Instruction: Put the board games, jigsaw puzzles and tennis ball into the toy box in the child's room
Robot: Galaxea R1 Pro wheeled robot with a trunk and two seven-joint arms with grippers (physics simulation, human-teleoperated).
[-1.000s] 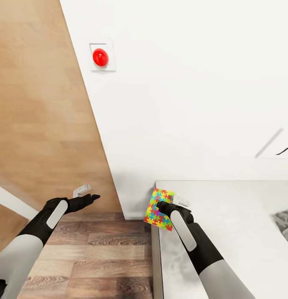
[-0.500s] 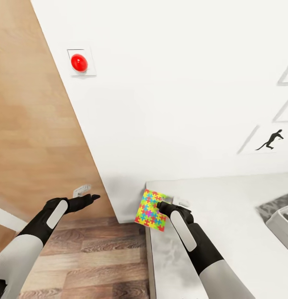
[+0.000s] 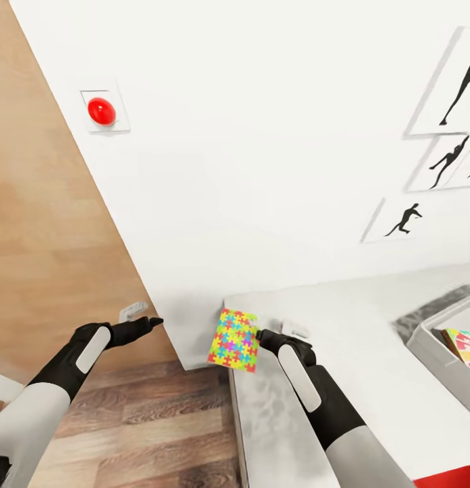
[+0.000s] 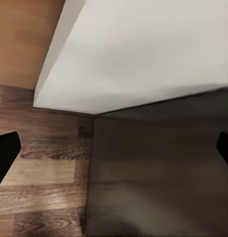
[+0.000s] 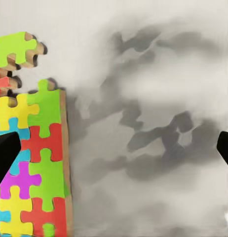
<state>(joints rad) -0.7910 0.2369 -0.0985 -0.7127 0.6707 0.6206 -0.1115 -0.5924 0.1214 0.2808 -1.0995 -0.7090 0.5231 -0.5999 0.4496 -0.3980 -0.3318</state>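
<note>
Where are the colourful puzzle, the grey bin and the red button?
jigsaw puzzle [image 3: 233, 341], head view, middle of its patterned face.
toy box [image 3: 433, 352], head view, its near grey wall.
red button [image 3: 101, 111], head view, its dome.

Both arms are light grey, turning black toward the wrists, each wrist bearing a pale grey oblong panel

1. A white wall [image 3: 262, 149] carries a red round button [image 3: 101, 111] on a white plate.
2. Black silhouette pictures [image 3: 438, 122] hang at the right.
3. A brown wooden door [image 3: 38, 224] meets the wood-plank floor [image 3: 140, 413].
</note>
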